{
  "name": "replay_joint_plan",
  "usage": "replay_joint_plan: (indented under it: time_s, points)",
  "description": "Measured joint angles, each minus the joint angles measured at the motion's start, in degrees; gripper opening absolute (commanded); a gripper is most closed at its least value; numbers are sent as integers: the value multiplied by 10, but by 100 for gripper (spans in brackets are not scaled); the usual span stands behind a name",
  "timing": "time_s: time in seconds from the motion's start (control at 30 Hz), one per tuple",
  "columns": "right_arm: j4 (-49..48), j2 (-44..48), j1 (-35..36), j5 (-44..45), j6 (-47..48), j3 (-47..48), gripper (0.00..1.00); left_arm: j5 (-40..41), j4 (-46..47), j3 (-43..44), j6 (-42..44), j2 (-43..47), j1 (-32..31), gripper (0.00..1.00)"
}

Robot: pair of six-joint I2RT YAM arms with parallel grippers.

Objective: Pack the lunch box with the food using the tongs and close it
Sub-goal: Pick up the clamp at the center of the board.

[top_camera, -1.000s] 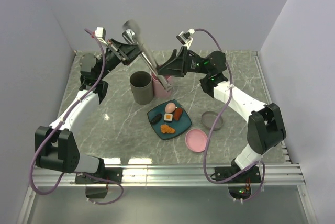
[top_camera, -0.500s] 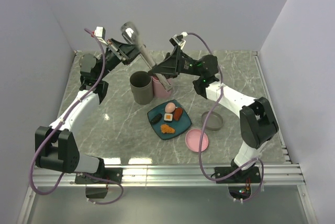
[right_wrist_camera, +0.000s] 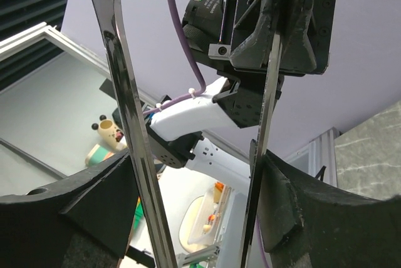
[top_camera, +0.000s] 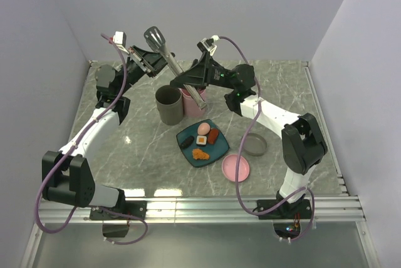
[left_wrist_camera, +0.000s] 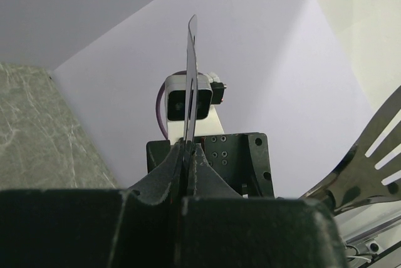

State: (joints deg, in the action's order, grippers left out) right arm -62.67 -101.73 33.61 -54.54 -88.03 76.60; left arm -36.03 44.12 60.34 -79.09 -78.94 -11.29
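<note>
**The tongs [top_camera: 165,50] slant up from the pink cup [top_camera: 187,104].**
Your left gripper [top_camera: 148,62] pinches one arm high; your right gripper [top_camera: 180,81], nearer the cup, straddles both arms, spread.

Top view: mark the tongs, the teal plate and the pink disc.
tongs [top_camera: 164,49]: top view, shaft just below the slotted head.
teal plate [top_camera: 220,148]: top view, bare right corner.
pink disc [top_camera: 235,168]: top view, centre.
</note>
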Motion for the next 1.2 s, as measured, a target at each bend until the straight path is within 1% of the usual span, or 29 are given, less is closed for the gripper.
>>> replay_joint_plan:
  time_s: [0.3, 0.4, 0.53, 0.63, 0.83, 1.2]
  points:
    - [3, -2, 0, 1, 0, 4, 71, 2, 4, 0, 1, 0, -4, 0]
    - [3, -10, -2, 3, -2, 15, 73, 2, 6, 0, 2, 0, -4, 0]
    - [-3, -19, -3, 11, -8, 27, 79, 3, 7, -3, 4, 0, -5, 0]
    - [-5, -19, -4, 14, -11, 27, 79, 4, 10, -8, 3, 0, -5, 0]
    - [-2, -19, -7, 19, -10, 24, 76, 4, 15, -10, 5, 0, -6, 0]
    - [38, -18, -19, 26, 20, 20, 72, 5, 6, -10, 19, 0, -6, 0]
